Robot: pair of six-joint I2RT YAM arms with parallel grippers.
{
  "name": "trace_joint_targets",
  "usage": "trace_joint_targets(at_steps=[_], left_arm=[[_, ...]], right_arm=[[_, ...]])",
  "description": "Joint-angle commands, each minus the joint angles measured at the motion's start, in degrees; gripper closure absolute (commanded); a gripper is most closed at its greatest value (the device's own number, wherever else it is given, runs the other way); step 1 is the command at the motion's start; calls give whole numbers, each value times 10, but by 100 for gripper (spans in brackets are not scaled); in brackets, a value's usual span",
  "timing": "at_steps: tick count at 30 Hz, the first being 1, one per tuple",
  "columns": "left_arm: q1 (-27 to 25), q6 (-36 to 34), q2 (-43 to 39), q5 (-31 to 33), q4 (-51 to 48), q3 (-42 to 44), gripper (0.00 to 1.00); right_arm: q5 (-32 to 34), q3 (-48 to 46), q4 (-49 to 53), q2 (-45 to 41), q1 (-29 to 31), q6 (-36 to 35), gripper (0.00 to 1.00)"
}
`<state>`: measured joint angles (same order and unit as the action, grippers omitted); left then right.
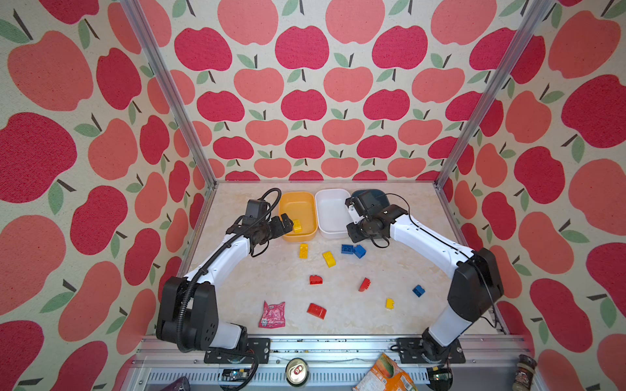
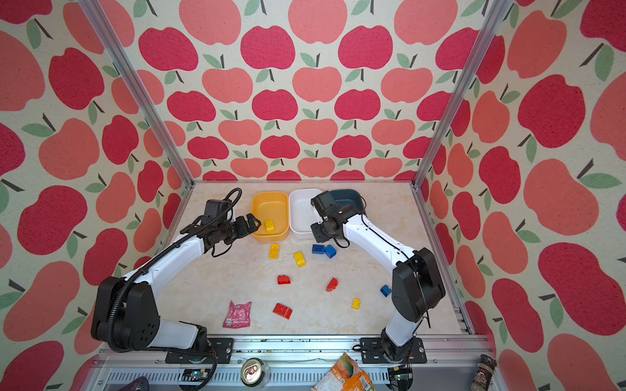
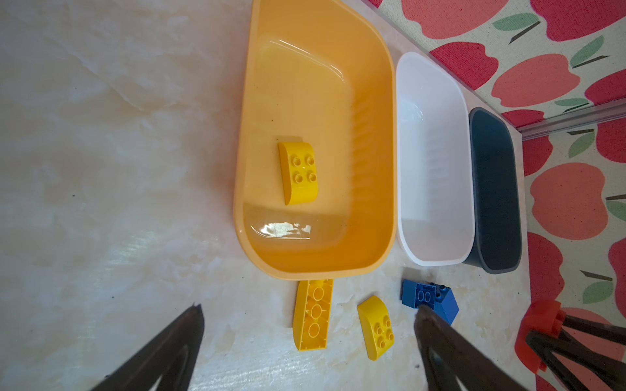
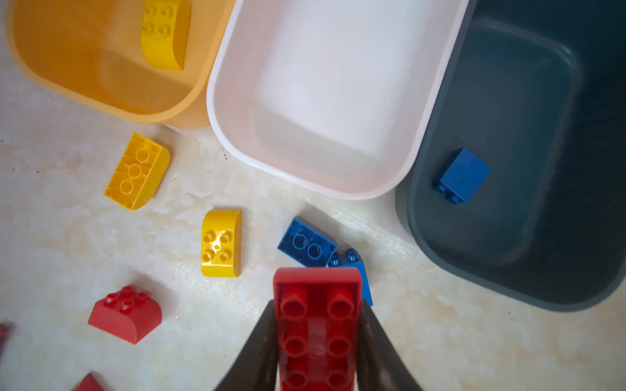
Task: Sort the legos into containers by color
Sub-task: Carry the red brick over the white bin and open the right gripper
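Red brick [image 4: 316,338] in right gripper [image 4: 317,304]; left gripper [image 3: 309,308] wide.

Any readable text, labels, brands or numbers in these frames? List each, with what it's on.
No text reads clearly.
Pink foil packet: printed label, too blurred to read.
Drink can at the front: red mark on top, unreadable.
Orange bag beside it: nothing legible.
Yellow brick: studs show no readable lettering.

Bright, even light (soft shadows), wrist views slightly blurred.

Dark tub [image 2: 349,198] partly behind right arm [image 2: 372,240]
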<state>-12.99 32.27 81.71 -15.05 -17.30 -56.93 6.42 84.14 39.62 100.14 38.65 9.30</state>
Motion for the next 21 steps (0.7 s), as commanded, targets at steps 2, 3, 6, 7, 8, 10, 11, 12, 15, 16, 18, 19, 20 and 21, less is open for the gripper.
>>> trace_joint_targets(at_steps=[2, 3, 6, 7, 8, 10, 11, 12, 15, 16, 18, 19, 20, 21], left_arm=[[2, 1, -19, 14, 1, 8, 1], [1, 0, -19, 15, -2, 8, 1], [0, -2, -23, 17, -7, 7, 1], [-1, -4, -24, 18, -10, 7, 1], [-1, -5, -25, 18, -11, 6, 1], [-3, -8, -25, 20, -12, 7, 1], [-3, -8, -26, 20, -12, 7, 1], [-3, -8, -26, 19, -12, 7, 1], [-3, -8, -26, 16, -6, 11, 1], [-3, -8, -26, 14, -2, 12, 1], [-2, -7, -26, 12, 3, 14, 1], [-2, -7, -26, 11, 4, 14, 1], [-2, -7, -26, 11, 4, 14, 1], [-2, -7, -25, 10, 3, 13, 1]], right_arm=[[-16, 82, -25, 74, -16, -24, 76], [-21, 106, -24, 96, -21, -26, 76], [-30, 171, -6, 153, -29, -31, 76], [-31, 190, 0, 172, -30, -34, 76], [-30, 205, 2, 186, -32, -36, 76], [-28, 231, 8, 216, -35, -38, 76], [-29, 241, 11, 228, -36, -38, 76], [-30, 252, 15, 240, -37, -38, 76], [-37, 268, 18, 263, -40, -33, 75], [-40, 272, 18, 270, -40, -31, 74], [-42, 280, 21, 278, -40, -30, 67], [-43, 283, 23, 281, -40, -29, 62], [-43, 284, 25, 282, -40, -28, 57], [-43, 286, 25, 283, -40, -27, 53]])
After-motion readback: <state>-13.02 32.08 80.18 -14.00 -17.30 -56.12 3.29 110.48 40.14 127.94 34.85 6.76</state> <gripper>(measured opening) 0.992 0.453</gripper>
